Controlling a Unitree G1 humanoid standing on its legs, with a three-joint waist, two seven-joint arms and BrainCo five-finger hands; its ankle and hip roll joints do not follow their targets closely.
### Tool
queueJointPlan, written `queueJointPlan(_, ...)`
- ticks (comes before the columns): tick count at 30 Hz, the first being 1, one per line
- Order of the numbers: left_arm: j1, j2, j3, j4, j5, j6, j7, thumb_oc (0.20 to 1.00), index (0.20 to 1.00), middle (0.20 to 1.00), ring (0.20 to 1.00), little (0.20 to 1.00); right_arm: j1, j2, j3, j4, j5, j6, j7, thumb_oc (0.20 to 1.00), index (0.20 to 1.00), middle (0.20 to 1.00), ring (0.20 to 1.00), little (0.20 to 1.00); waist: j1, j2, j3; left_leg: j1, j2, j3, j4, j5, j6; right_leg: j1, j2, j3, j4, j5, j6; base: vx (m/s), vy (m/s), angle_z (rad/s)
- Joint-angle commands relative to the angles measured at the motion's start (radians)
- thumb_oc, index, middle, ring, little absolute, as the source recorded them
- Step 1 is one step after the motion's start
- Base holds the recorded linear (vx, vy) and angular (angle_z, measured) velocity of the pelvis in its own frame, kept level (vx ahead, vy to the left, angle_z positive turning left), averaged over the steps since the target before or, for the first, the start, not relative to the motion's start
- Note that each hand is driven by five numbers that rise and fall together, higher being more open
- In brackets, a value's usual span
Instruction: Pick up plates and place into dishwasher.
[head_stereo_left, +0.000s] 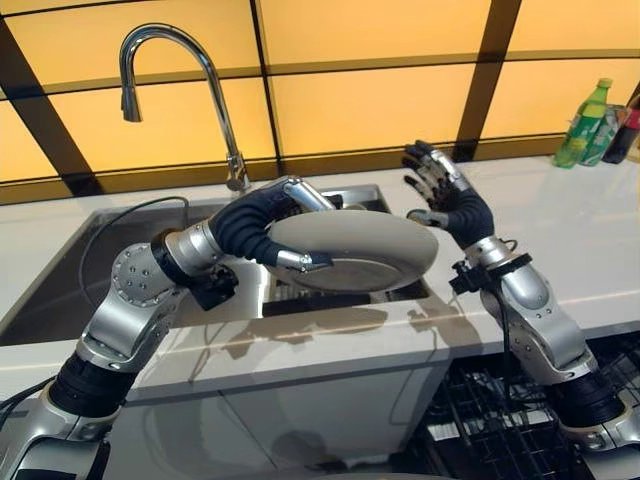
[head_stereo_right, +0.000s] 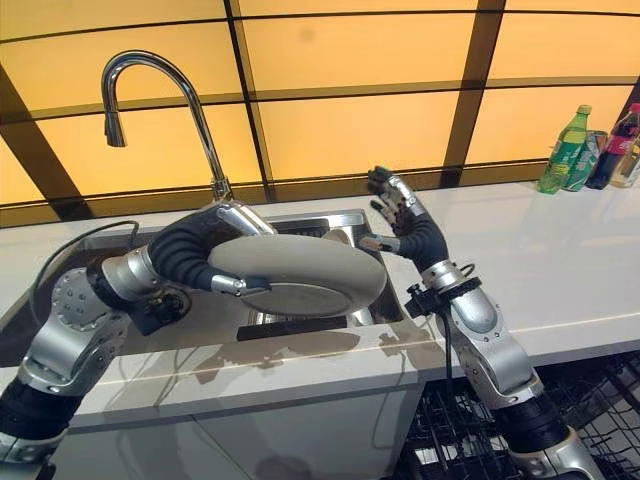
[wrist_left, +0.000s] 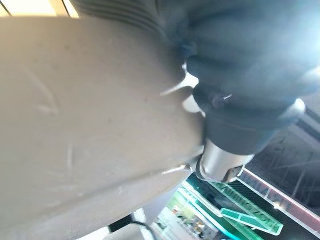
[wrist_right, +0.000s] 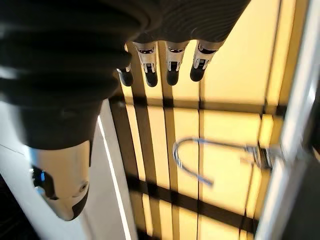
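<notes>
At the centre of the left eye view the left hand (head_stereo_left: 268, 222) grips a round, grey-beige plate (head_stereo_left: 360, 250) by its rim, thumb curled over the near edge and fingers wrapped round the far side. The plate is held steeply tilted above the stainless-steel sink (head_stereo_left: 60, 290) set in the white countertop (head_stereo_left: 580, 240). The right hand (head_stereo_left: 440, 190) is raised just right of the plate — fingers relaxed and spread, holding nothing. A curved chrome faucet (head_stereo_left: 180, 60) stands at upper left. Plastic bottles (head_stereo_left: 590, 125) sit at far upper right. The black wire dishwasher rack (head_stereo_left: 490, 420) lies at lower right.
</notes>
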Motion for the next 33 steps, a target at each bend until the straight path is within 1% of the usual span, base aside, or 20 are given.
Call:
queueJointPlan(1, -0.099, -0.007, 0.016, 0.008, -0.082, -0.026, -0.005, 0.200, 0.200, 0.200, 0.200, 0.200, -0.101, 0.002, 0.012, -0.038, 0.148, 0.003, 0.155, 1.000, 1.000, 1.000, 1.000, 1.000, 0.047, -0.040, -0.050, 0.042, 0.057, 0.014, 0.025, -0.109, -0.043, -0.062, -0.043, -0.040, 0.004, 0.025, 0.048, 0.03, -0.020, 0.03)
queueJointPlan(2, -0.097, -0.002, 0.017, 0.010, -0.088, -0.027, -0.005, 0.200, 0.200, 0.200, 0.200, 0.200, -0.105, -0.002, 0.019, -0.034, 0.159, -0.008, 0.161, 1.000, 1.000, 1.000, 1.000, 1.000, 0.049, -0.041, -0.051, 0.045, 0.058, 0.015, 0.025, -0.110, -0.044, -0.058, -0.044, -0.046, 0.004, 0.024, 0.048, 0.03, -0.019, 0.03)
queueJointPlan(4, -0.095, 0.007, 0.018, 0.020, -0.093, -0.038, -0.006, 0.200, 0.200, 0.200, 0.200, 0.200, -0.112, -0.007, 0.016, -0.030, 0.164, -0.038, 0.131, 1.000, 1.000, 1.000, 1.000, 1.000, 0.053, -0.042, -0.052, 0.047, 0.059, 0.019, 0.025, -0.110, -0.044, -0.055, -0.045, -0.051, 0.004, 0.024, 0.047, 0.00, 0.000, 0.00)
queueJointPlan(7, -0.079, 0.018, 0.045, 0.038, -0.103, -0.050, -0.023, 0.200, 0.200, 0.200, 0.200, 0.200, -0.124, 0.001, -0.038, 0.006, 0.179, -0.095, 0.056, 1.000, 1.000, 1.000, 1.000, 1.000, 0.058, -0.042, -0.056, 0.050, 0.063, 0.023, 0.024, -0.113, -0.043, -0.052, -0.045, -0.061, 0.004, 0.023, 0.044, 0.00, 0.000, 0.00)
queueJointPlan(12, -0.053, 0.015, 0.092, 0.040, -0.096, -0.030, -0.038, 0.200, 0.200, 0.200, 0.200, 0.200, -0.129, 0.027, -0.134, 0.030, 0.191, -0.122, 0.005, 1.000, 1.000, 1.000, 1.000, 1.000, 0.060, -0.040, -0.062, 0.050, 0.064, 0.027, 0.020, -0.114, -0.040, -0.056, -0.042, -0.066, 0.004, 0.021, 0.043, 0.00, 0.000, 0.00)
queueJointPlan(14, -0.052, 0.014, 0.099, 0.048, -0.105, -0.020, -0.041, 0.200, 0.200, 0.200, 0.200, 0.200, -0.126, 0.027, -0.158, 0.031, 0.188, -0.162, -0.019, 1.000, 1.000, 1.000, 1.000, 1.000, 0.059, -0.039, -0.063, 0.050, 0.066, 0.031, 0.019, -0.114, -0.041, -0.056, -0.042, -0.068, 0.004, 0.021, 0.042, 0.00, -0.006, -0.04)
queueJointPlan(15, -0.054, 0.014, 0.101, 0.061, -0.105, -0.020, -0.045, 0.200, 0.200, 0.200, 0.200, 0.200, -0.128, 0.031, -0.179, 0.036, 0.197, -0.203, -0.065, 1.000, 1.000, 1.000, 1.000, 1.000, 0.057, -0.037, -0.064, 0.051, 0.067, 0.033, 0.020, -0.115, -0.041, -0.055, -0.042, -0.070, 0.004, 0.021, 0.040, 0.01, -0.008, -0.04)
queueJointPlan(17, -0.054, 0.018, 0.102, 0.074, -0.110, -0.025, -0.050, 0.200, 0.200, 0.200, 0.200, 0.200, -0.130, 0.041, -0.204, 0.045, 0.216, -0.249, -0.114, 1.000, 1.000, 1.000, 1.000, 1.000, 0.056, -0.035, -0.064, 0.054, 0.068, 0.035, 0.019, -0.117, -0.041, -0.054, -0.040, -0.069, 0.004, 0.021, 0.039, 0.01, -0.010, -0.06)
queueJointPlan(20, -0.064, 0.008, 0.099, 0.093, -0.104, -0.022, -0.053, 0.200, 0.200, 0.200, 0.200, 0.200, -0.145, 0.078, -0.242, 0.051, 0.175, -0.319, -0.217, 1.000, 1.000, 1.000, 1.000, 1.000, 0.053, -0.029, -0.063, 0.058, 0.067, 0.035, 0.020, -0.119, -0.039, -0.052, -0.037, -0.062, 0.004, 0.020, 0.036, 0.01, -0.003, -0.09)
queueJointPlan(21, -0.067, 0.005, 0.096, 0.094, -0.097, -0.022, -0.050, 0.200, 0.200, 0.200, 0.200, 0.200, -0.147, 0.091, -0.249, 0.052, 0.182, -0.331, -0.229, 1.000, 1.000, 1.000, 1.000, 1.000, 0.051, -0.027, -0.064, 0.058, 0.067, 0.035, 0.020, -0.119, -0.038, -0.053, -0.036, -0.059, 0.004, 0.021, 0.036, 0.00, 0.006, -0.08)
queueJointPlan(22, -0.073, 0.003, 0.095, 0.094, -0.095, -0.020, -0.046, 0.200, 0.200, 0.200, 0.200, 0.200, -0.145, 0.104, -0.258, 0.048, 0.189, -0.322, -0.227, 1.000, 1.000, 1.000, 1.000, 1.000, 0.049, -0.025, -0.064, 0.058, 0.066, 0.035, 0.020, -0.120, -0.037, -0.053, -0.035, -0.055, 0.004, 0.020, 0.035, 0.00, 0.007, -0.09)
queueJointPlan(23, -0.075, 0.003, 0.095, 0.094, -0.096, -0.019, -0.045, 0.200, 0.200, 0.200, 0.200, 0.200, -0.143, 0.107, -0.260, 0.049, 0.187, -0.317, -0.220, 1.000, 1.000, 1.000, 1.000, 1.000, 0.049, -0.024, -0.064, 0.057, 0.066, 0.036, 0.021, -0.120, -0.037, -0.053, -0.035, -0.055, 0.004, 0.020, 0.035, -0.01, 0.007, -0.08)
queueJointPlan(26, -0.079, 0.005, 0.097, 0.097, -0.098, -0.024, -0.041, 0.200, 0.200, 0.200, 0.200, 0.200, -0.123, 0.102, -0.253, 0.048, 0.196, -0.269, -0.134, 1.000, 1.000, 1.000, 1.000, 1.000, 0.046, -0.023, -0.066, 0.056, 0.066, 0.039, 0.022, -0.118, -0.037, -0.054, -0.036, -0.053, 0.004, 0.020, 0.035, 0.00, 0.003, -0.03)
queueJointPlan(27, -0.080, 0.003, 0.101, 0.097, -0.102, -0.022, -0.041, 0.200, 0.200, 0.200, 0.200, 0.200, -0.109, 0.098, -0.243, 0.043, 0.205, -0.229, -0.046, 1.000, 1.000, 1.000, 1.000, 1.000, 0.045, -0.023, -0.066, 0.055, 0.065, 0.038, 0.022, -0.117, -0.037, -0.055, -0.036, -0.054, 0.004, 0.021, 0.035, 0.00, 0.000, 0.00)
queueJointPlan(28, -0.079, 0.003, 0.104, 0.094, -0.103, -0.021, -0.042, 0.200, 0.200, 0.200, 0.200, 0.200, -0.103, 0.094, -0.237, 0.042, 0.212, -0.201, 0.014, 1.000, 1.000, 1.000, 1.000, 1.000, 0.044, -0.024, -0.067, 0.054, 0.065, 0.038, 0.022, -0.117, -0.037, -0.056, -0.037, -0.055, 0.004, 0.021, 0.034, 0.00, 0.000, 0.00)
queueJointPlan(29, -0.077, 0.004, 0.109, 0.090, -0.104, -0.020, -0.044, 0.200, 0.200, 0.200, 0.200, 0.200, -0.093, 0.081, -0.219, 0.032, 0.227, -0.165, 0.114, 1.000, 1.000, 1.000, 1.000, 1.000, 0.045, -0.025, -0.068, 0.053, 0.064, 0.039, 0.022, -0.115, -0.038, -0.057, -0.037, -0.057, 0.004, 0.022, 0.035, 0.00, 0.000, 0.00)
queueJointPlan(30, -0.076, 0.004, 0.111, 0.087, -0.105, -0.020, -0.048, 0.200, 0.200, 0.200, 0.200, 0.200, -0.087, 0.072, -0.201, 0.023, 0.225, -0.157, 0.169, 1.000, 1.000, 1.000, 1.000, 1.000, 0.045, -0.027, -0.069, 0.052, 0.063, 0.039, 0.021, -0.114, -0.038, -0.058, -0.038, -0.059, 0.004, 0.023, 0.035, 0.00, 0.000, 0.00)
queueJointPlan(31, -0.074, 0.004, 0.111, 0.087, -0.107, -0.022, -0.050, 0.200, 0.200, 0.200, 0.200, 0.200, -0.083, 0.065, -0.188, 0.014, 0.219, -0.155, 0.197, 1.000, 1.000, 1.000, 1.000, 1.000, 0.045, -0.027, -0.069, 0.052, 0.063, 0.038, 0.021, -0.113, -0.039, -0.058, -0.038, -0.060, 0.004, 0.023, 0.035, 0.00, 0.000, 0.00)
queueJointPlan(32, -0.073, 0.003, 0.109, 0.088, -0.107, -0.025, -0.054, 0.200, 0.200, 0.200, 0.200, 0.200, -0.083, 0.043, -0.158, -0.001, 0.217, -0.136, 0.261, 1.000, 1.000, 1.000, 1.000, 1.000, 0.048, -0.030, -0.070, 0.051, 0.064, 0.040, 0.022, -0.112, -0.040, -0.058, -0.039, -0.064, 0.004, 0.023, 0.034, 0.00, 0.000, 0.00)
queueJointPlan(33, -0.074, 0.004, 0.107, 0.087, -0.108, -0.025, -0.052, 0.200, 0.200, 0.200, 0.200, 0.200, -0.086, 0.033, -0.139, -0.006, 0.222, -0.123, 0.297, 1.000, 1.000, 1.000, 1.000, 1.000, 0.049, -0.031, -0.071, 0.051, 0.064, 0.041, 0.021, -0.111, -0.041, -0.057, -0.039, -0.065, 0.004, 0.023, 0.034, 0.00, 0.000, 0.00)
